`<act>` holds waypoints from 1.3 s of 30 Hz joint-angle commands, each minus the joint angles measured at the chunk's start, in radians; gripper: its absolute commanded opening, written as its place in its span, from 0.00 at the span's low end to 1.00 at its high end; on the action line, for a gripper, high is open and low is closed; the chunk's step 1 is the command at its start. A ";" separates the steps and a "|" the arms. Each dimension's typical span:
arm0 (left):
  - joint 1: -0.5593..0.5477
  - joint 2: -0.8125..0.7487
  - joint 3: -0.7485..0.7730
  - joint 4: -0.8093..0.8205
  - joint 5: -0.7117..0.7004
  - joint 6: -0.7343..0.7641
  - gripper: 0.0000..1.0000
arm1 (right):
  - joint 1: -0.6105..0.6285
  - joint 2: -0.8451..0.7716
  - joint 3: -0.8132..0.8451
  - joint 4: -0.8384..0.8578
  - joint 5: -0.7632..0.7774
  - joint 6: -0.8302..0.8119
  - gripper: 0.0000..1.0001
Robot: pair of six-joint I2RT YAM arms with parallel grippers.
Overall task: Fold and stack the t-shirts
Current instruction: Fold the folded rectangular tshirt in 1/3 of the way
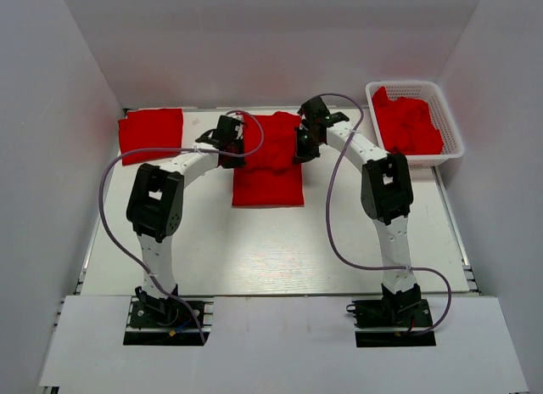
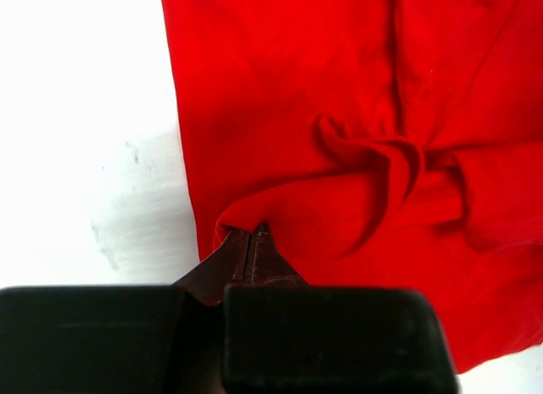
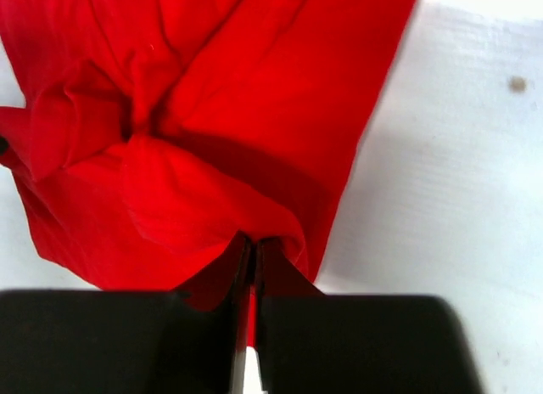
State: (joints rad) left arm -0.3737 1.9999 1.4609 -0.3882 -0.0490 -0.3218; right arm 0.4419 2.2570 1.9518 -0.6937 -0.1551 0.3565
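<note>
1. Two tools hold the middle t-shirt [image 1: 268, 169]. It lies on the table [image 1: 254, 250] between the arms as a broad rectangle, flat at the near end and bunched at the far end.
2. Left tool [image 2: 252, 244]: the fingers are pressed together and pinch the left edge of the cloth. Right tool [image 3: 251, 251]: the fingers are pressed together and pinch the opposite, right edge.
3. Likely step: fold the far half over toward the near hem. Lift both pinched edges evenly and keep the tools level with each other so the cloth does not skew.
4. Draw the tools slightly apart first, to pull out the creases gathered between them.
5. Lay the fold down with the hems lined up before releasing.
6. The probable stacking place is the folded t-shirt [image 1: 151, 132] at the far left of the table. Unfolded t-shirts [image 1: 407, 126] lie in the basket [image 1: 456, 152] at the far right.
</note>
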 commanded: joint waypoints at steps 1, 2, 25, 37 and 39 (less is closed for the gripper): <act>0.018 -0.003 0.082 -0.003 -0.034 0.003 0.03 | -0.017 0.021 0.059 0.065 -0.066 -0.036 0.10; 0.018 -0.003 0.093 -0.017 -0.044 0.003 0.32 | -0.016 0.024 0.067 0.068 -0.070 -0.039 0.20; 0.013 -0.458 -0.286 0.040 0.124 -0.011 1.00 | 0.055 -0.301 -0.297 0.167 -0.138 -0.156 0.90; 0.024 -0.653 -0.533 0.034 0.128 -0.082 1.00 | 0.175 -0.085 -0.150 0.372 -0.314 -0.045 0.90; 0.024 -0.685 -0.556 0.011 0.104 -0.091 1.00 | 0.192 -0.063 -0.113 0.387 -0.320 -0.044 0.90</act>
State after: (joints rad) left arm -0.3553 1.4029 0.9249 -0.3519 0.0994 -0.3862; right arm 0.6186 2.1868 1.7603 -0.3931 -0.4202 0.2882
